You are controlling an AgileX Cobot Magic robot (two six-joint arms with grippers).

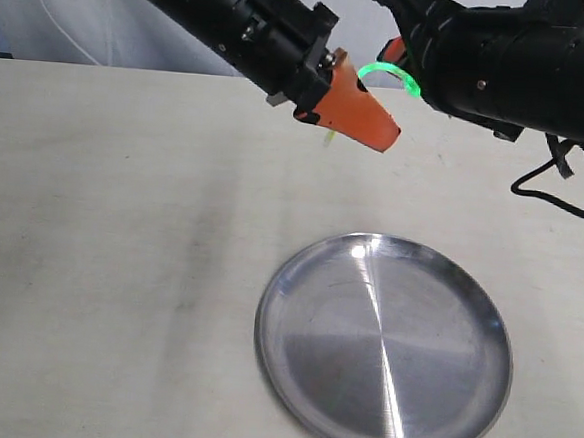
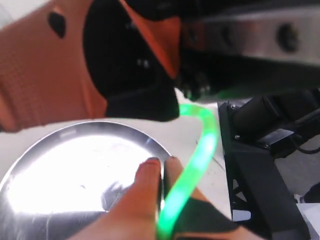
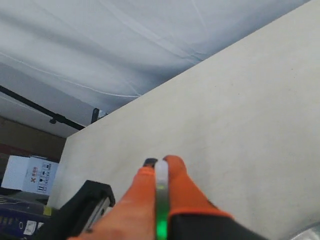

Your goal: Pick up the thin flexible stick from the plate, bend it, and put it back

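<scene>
The thin flexible stick (image 1: pixel 389 73) glows green and arcs in the air between my two grippers, well above the table. My left gripper (image 1: pixel 383 133), with orange fingers, is shut on one end; in the left wrist view the stick (image 2: pixel 192 170) curves up and away from the closed gripper (image 2: pixel 162 162). My right gripper (image 3: pixel 161 164) is shut on the other end, with the stick's pale tip (image 3: pixel 161 172) showing between its fingers. The round silver plate (image 1: pixel 296 310) lies on the table below them with nothing on it, and the plate (image 2: pixel 30 165) also shows under the left fingers.
Both black arms, the left arm (image 1: pixel 216 13) and the right arm (image 1: pixel 503 63), meet over the far part of the beige table (image 1: pixel 111 226). A black cable (image 1: pixel 559 193) hangs from the right arm. White cloth (image 3: pixel 125 45) hangs behind the table.
</scene>
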